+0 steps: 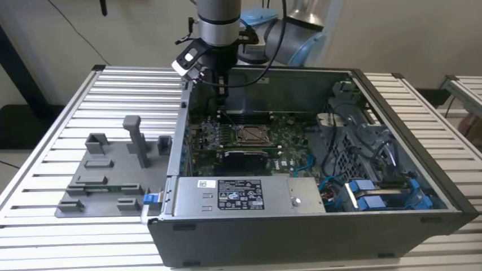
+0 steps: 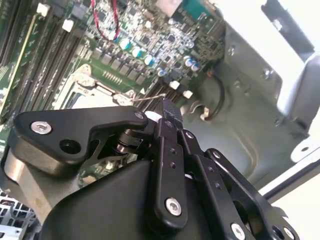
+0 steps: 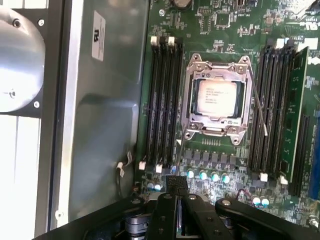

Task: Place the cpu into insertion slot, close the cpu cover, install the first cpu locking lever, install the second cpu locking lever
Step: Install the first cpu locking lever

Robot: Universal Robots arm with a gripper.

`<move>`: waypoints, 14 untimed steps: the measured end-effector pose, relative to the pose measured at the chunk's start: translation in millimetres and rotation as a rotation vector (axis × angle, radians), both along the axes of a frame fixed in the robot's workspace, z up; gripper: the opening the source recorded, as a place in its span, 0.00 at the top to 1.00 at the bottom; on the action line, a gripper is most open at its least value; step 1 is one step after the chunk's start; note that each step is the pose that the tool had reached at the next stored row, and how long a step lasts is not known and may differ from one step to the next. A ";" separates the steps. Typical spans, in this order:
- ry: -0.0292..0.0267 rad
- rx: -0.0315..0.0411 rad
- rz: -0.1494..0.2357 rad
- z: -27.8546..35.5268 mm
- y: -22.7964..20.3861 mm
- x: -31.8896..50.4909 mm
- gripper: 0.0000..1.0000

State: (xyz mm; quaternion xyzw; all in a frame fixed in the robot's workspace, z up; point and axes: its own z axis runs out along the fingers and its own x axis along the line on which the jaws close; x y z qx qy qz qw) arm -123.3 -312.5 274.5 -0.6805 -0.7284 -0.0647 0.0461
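Where slatted table [image 1: 60, 113] bears case [image 1: 301, 237], tool [image 3: 176, 181] hovers

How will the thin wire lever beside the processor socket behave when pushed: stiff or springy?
The lever is a thin, long metal wire, so it probably bends slightly and springs back. Its surface looks smooth and narrow, so a push may slip off.

Cpu [image 3: 216, 96] sits in its socket, silver-tan top showing through the window of the cpu cover [image 3: 191, 102], which lies flat over it. One thin wire lever [image 3: 258, 107] slants between socket and black memory slots [image 3: 272, 110]. A second wire lever [image 3: 180, 150] runs from the socket corner toward the gripper [image 3: 176, 181]. Gripper fingers drawn together, tip near a row of teal capacitors [image 3: 209, 176]; contact with the lever cannot be judged.
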 end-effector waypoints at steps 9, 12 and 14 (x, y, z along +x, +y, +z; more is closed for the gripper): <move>-0.0006 0.0034 0.000 0.0 -13.9 -3.1 0.89; -0.0006 0.0034 0.000 0.0 -14.1 -3.1 0.89; -0.0005 0.0035 0.002 0.0 -14.1 -3.1 0.89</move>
